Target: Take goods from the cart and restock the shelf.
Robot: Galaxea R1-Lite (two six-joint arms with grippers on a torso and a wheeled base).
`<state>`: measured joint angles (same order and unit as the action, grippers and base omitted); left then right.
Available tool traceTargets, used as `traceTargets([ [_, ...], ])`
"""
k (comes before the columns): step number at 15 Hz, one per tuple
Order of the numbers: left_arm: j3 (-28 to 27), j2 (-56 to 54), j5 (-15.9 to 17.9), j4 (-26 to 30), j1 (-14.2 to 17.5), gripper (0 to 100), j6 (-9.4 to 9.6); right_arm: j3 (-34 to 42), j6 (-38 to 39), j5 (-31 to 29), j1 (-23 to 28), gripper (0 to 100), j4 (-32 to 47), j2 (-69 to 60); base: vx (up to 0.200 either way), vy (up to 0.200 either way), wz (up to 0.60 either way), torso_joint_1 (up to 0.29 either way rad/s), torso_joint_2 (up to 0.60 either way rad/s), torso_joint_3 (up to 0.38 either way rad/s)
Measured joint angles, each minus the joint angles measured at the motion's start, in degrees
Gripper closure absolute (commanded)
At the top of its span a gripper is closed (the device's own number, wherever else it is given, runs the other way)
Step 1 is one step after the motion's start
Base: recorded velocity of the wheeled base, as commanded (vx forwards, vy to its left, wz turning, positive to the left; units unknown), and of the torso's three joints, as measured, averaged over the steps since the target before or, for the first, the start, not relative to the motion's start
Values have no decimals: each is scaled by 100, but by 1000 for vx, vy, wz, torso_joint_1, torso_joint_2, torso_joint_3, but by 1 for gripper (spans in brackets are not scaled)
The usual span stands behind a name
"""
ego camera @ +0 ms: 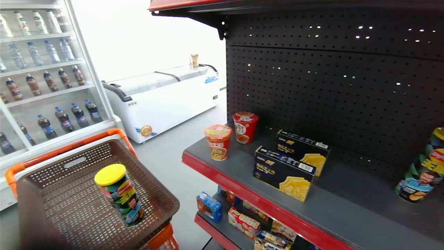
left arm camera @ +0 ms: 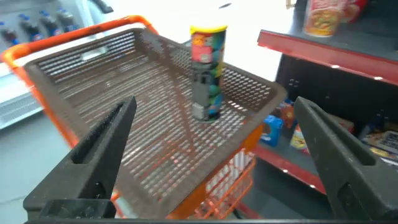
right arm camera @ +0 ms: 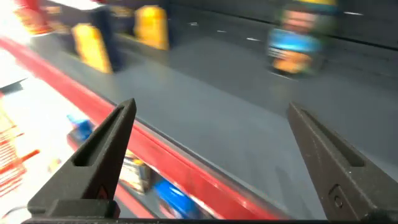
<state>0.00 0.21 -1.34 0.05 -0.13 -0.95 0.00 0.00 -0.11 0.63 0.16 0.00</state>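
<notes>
Black pegboard (ego camera: pixel 329 86) is backing the grey, red-edged shelf (ego camera: pixel 347 211) you are facing. On it, two noodle cups (ego camera: pixel 218 141) are standing at the near-left end, one yellow-topped and one red. Beside them, two dark blue boxes (ego camera: pixel 284 173) with yellow pictures are sitting one behind the other. A colourful canister (ego camera: pixel 421 170) is standing well apart at the far right, its label partly out of view.

Your cart basket (ego camera: pixel 69 152), brown mesh with an orange handle, is sitting to the left, apart from the shelf. One yellow-lidded canister (ego camera: pixel 119 196) is standing upright in it, wearing the same busy wrapper.

Your left gripper (left arm camera: pixel 214 104) is held level short of the basket with its fingers spread wide, gripping nothing. Your right gripper (right arm camera: pixel 211 106) is hovering over the shelf's red edge, likewise spread and empty.

Small packets (ego camera: pixel 242 222) are crowding the lower shelf. A glass-door cooler (ego camera: pixel 41 86) of bottles and a white chest freezer (ego camera: pixel 166 97) are standing behind.
</notes>
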Motion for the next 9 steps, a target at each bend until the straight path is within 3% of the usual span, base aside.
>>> traceTargets([
  [7,0,0,-2,5,-9,0,-2,0,0,1,7,0,0,0,0,0,0,0,0,0],
  [9,0,-2,-2,5,-5,0,73,0,0,1,7,0,0,0,0,0,0,0,0,0],
])
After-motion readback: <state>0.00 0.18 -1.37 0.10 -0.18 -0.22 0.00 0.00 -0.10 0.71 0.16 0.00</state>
